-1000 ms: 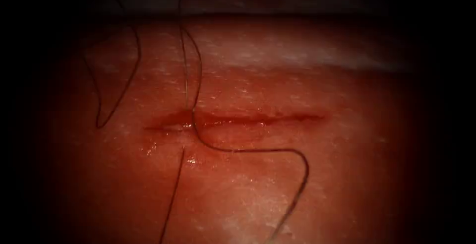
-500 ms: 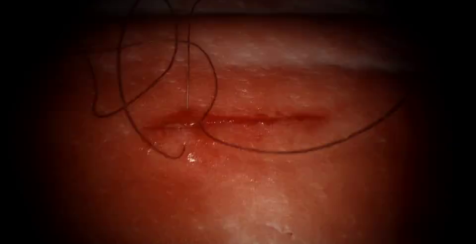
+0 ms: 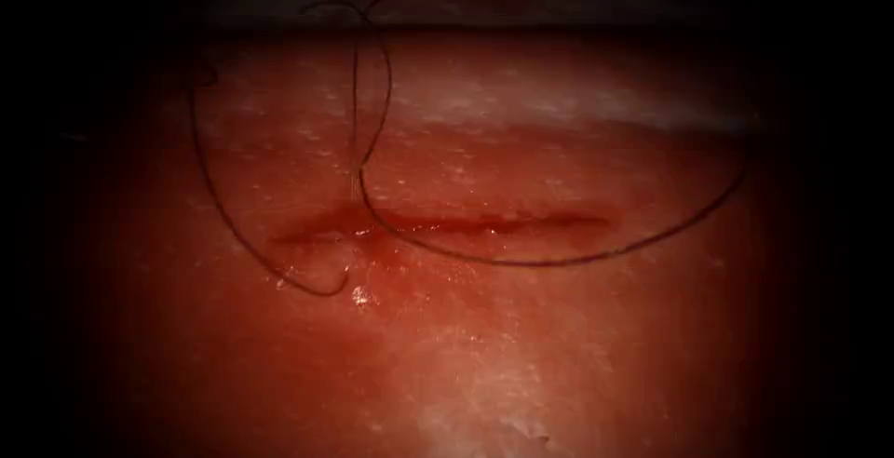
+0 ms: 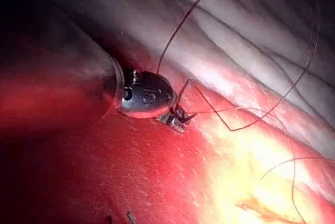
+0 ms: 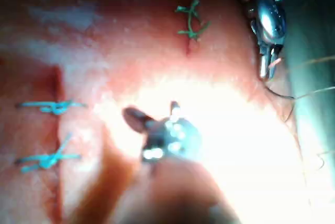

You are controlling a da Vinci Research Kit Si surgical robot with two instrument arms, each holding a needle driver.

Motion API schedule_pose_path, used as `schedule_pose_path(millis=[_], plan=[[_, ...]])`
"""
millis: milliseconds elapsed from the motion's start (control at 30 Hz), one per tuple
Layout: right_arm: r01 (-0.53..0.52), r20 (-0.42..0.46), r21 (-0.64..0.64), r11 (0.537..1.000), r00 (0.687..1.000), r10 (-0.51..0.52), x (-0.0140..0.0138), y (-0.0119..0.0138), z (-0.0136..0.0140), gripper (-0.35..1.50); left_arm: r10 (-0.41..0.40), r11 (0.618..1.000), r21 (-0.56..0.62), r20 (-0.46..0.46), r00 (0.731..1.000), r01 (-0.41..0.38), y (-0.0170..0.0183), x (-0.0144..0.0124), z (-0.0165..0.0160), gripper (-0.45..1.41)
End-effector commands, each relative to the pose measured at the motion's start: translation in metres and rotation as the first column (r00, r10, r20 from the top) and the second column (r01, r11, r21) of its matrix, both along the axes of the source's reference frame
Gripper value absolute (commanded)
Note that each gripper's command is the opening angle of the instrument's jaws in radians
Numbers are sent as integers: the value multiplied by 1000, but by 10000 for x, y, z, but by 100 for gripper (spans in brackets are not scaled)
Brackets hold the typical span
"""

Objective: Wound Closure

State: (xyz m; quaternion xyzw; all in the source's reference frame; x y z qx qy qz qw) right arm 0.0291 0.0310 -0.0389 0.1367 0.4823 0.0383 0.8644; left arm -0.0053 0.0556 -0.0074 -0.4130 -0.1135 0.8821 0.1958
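Thread (image 3: 521, 261): fine, limp, slippery-looking; likely needs a firm nip. Left pincer (image 4: 178, 115) grips it; right pincer (image 5: 152, 116) gapes, empty. Needle unlocated.

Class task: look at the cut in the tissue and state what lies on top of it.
Dark thread crosses over the cut near its left end, beside red fluid. Where the thread goes below the tissue surface is visible.

Surgical training bench — pork tissue (image 3: 577, 346) slab, practice stitches (image 5: 51, 108).

The left gripper (image 4: 178, 115) has a rounded, shiny dark-metal wrist with small round holes.
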Motion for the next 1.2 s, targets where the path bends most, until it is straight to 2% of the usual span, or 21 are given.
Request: schedule_pose_path(millis=[33, 67, 100, 133, 167, 200, 300, 367, 467, 500, 600, 633, 800, 933, 1067, 1200], plan=[[1, -2, -2, 1000, 1000, -1, 7, -1, 6, 131, 5, 1000, -2, 2, 1000, -5, 2, -2, 10, -16], [0, -2, -2, 1000, 1000, 0, 7, -1, 6, 131, 7, 1000, -2, 2, 1000, -7, 2, 0, 11, 1], [0, -1, -2, 1000, 1000, 0, 7, -1, 6, 131, 14, 1000, -5, 4, 1000, -14, 3, 1, 11, 9], [0, -1, -2, 1000, 1000, 0, 7, -1, 6, 131, 2, 1000, 24, 9, 1000, -2, 4, 2, 10, 24], [0, -1, -2, 1000, 1000, 0, 7, -1, 7, 131, -50, 994, 94, 12, 999, 48, 5, 1, 6, 38], [-1, -1, -3, 1000, 1000, 1, 7, -1, 8, 131, -75, 992, 109, 38, 996, 71, 5, -2, 0, 51], [-1, 0, -4, 1000, 1000, 1, 8, -1, 10, 131, -152, 977, 158, 53, 987, 142, 10, -9, -15, 53], [-2, 0, -5, 1000, 1000, 2, 8, -1, 10, 131, -204, 958, 215, 59, 977, 187, 16, -20, -31, 61], [-3, 1, -6, 1000, 1000, 3, 8, -1, 12, 131, -192, 931, 335, 123, 974, 141, 23, -34, -54, 65], [-3, 1, -8, 1000, 1000, 3, 9, -2, 14, 131, -174, 920, 381, 180, 968, 95, 26, -43, -70, 68], [-3, 2, -9, 1000, 1000, 3, 8, -2, 16, 131, -168, 917, 395, 256, 952, 56, 25, -55, -92, 69], [-3, 2, -10, 1000, 1000, 3, 8, -2, 17, 131, -165, 913, 406, 292, 942, 34, 23, -64, -111, 69], [-3, 2, -10, 1000, 1000, 3, 8, -2, 17, 131, -139, 916, 400, 326, 935, -3, 22, -97, -156, 69], [-3, 2, -10, 1000, 1000, 3, 8, -2, 17, 131, -172, 920, 391, 331, 928, 31, 28, -113, -171, 68], [-4, 2, -10, 1000, 1000, 4, 8, -2, 17, 131, -209, 919, 387, 310, 927, 78, 38, -110, -181, 68], [-3, 2, -10, 1000, 1000, 3, 8, -2, 17, 131, -225, 913, 398, 305, 925, 91, 45, -102, -198, 68]])
